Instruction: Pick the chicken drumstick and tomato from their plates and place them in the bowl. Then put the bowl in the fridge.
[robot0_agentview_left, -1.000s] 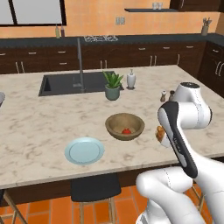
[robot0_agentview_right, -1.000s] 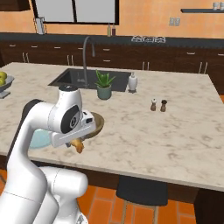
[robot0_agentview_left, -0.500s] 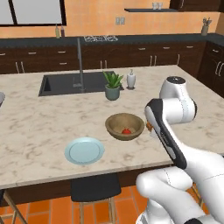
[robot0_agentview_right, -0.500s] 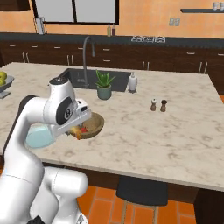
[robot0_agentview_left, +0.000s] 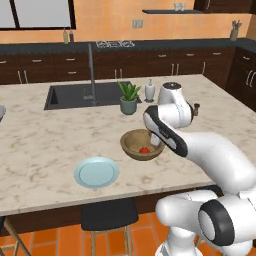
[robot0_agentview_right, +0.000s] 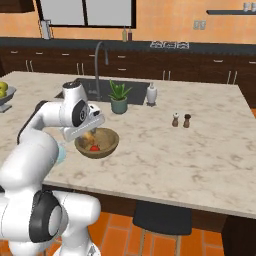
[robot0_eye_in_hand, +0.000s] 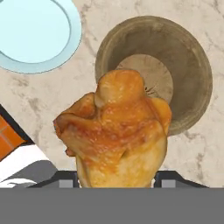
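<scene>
While my gripper (robot0_agentview_right: 89, 136) hangs over the near rim of the bowl (robot0_agentview_left: 131, 146), my jaws are pinching the chicken drumstick (robot0_eye_in_hand: 118, 135) — golden-brown, lumpy, sitting right up against the hand camera. Below it in the hand view lies the wooden bowl, tan inside, with the pale blue plate (robot0_eye_in_hand: 33, 35) just beside it on the marbled counter (robot0_agentview_left: 45, 145). From the left base view the tomato (robot0_agentview_left: 144, 149) sits red in the bowl's bottom — and the blue plate rests bare near the counter's front edge, left of the bowl. A potted plant (robot0_agentview_left: 129, 97) stands behind the bowl, by the sink (robot0_agentview_left: 80, 95).
</scene>
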